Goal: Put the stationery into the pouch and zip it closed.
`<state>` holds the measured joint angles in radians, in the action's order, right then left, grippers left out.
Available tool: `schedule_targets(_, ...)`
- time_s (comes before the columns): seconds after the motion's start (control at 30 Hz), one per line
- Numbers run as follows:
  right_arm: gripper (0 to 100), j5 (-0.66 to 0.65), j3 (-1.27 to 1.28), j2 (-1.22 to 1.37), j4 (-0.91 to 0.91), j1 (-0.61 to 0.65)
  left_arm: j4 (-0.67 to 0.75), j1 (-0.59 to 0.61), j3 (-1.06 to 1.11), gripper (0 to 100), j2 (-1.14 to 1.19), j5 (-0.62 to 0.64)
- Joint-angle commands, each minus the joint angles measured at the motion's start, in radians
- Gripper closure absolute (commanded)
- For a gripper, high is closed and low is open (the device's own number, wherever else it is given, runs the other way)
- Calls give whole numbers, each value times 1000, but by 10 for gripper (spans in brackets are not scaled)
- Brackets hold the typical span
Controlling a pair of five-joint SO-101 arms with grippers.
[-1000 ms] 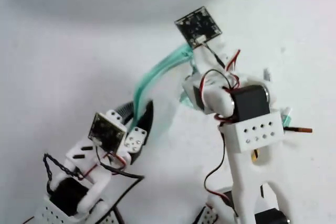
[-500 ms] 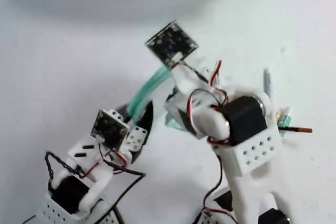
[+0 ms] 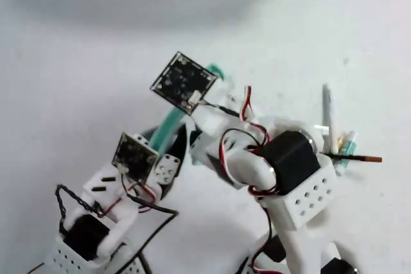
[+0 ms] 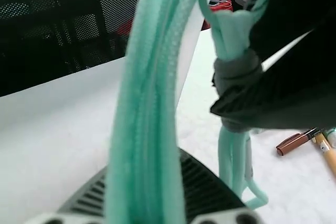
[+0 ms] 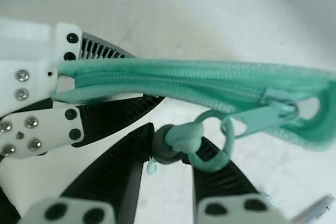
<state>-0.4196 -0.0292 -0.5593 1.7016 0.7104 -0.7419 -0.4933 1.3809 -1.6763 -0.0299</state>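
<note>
Jaws, right: right gripper (image 5: 169, 148) is pinched on the knot of the pull cord (image 5: 181, 137), with both black fingers closed round it.
Jaws, left: left gripper (image 3: 174, 147) is clamped on one end of the pouch (image 5: 210, 83).
Pouch: mint green. I'm holding it off the desk (image 3: 77, 43) between my two grippers, about mid-desk and nearer the front edge than the far one.
Zip: zip slider (image 5: 275, 109) sits at the pouch end away from my left gripper. The cord's ring hangs from it.
Room: my grippers are just beside each other. The desk's far and left edges are well apart from both. My right arm stands between the pouch and the pens.
Change: a second ago my right gripper was out toward the far edge with the pouch stretched long. It has since swung back toward the left gripper, so the span of pouch showing is now short. More of the white pen (image 3: 329, 117) is uncovered.
Contents: can't tell what's inside the pouch. The white pen, brown pen (image 3: 363, 158) and green-capped pen (image 3: 347, 144) lie bunched on the desk toward the right edge.
</note>
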Motion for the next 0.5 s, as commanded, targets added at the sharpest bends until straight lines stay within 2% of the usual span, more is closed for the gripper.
schedule_targets(0.0,979,-12,-6,2,-1,-30,18,5,-21,977,-7,-14)
schedule_targets(0.23,979,-11,-8,5,-74,-268,18,5,-21,976,-7,-14)
schedule_targets(0.3,979,-11,-8,8,-74,-297,18,5,-21,959,-10,-11)
schedule_targets(0.37,979,-12,-8,8,-73,-303,18,5,-21,899,-10,-5)
schedule_targets(0.47,979,-12,-8,5,-70,-298,5,5,-18,861,-7,52)
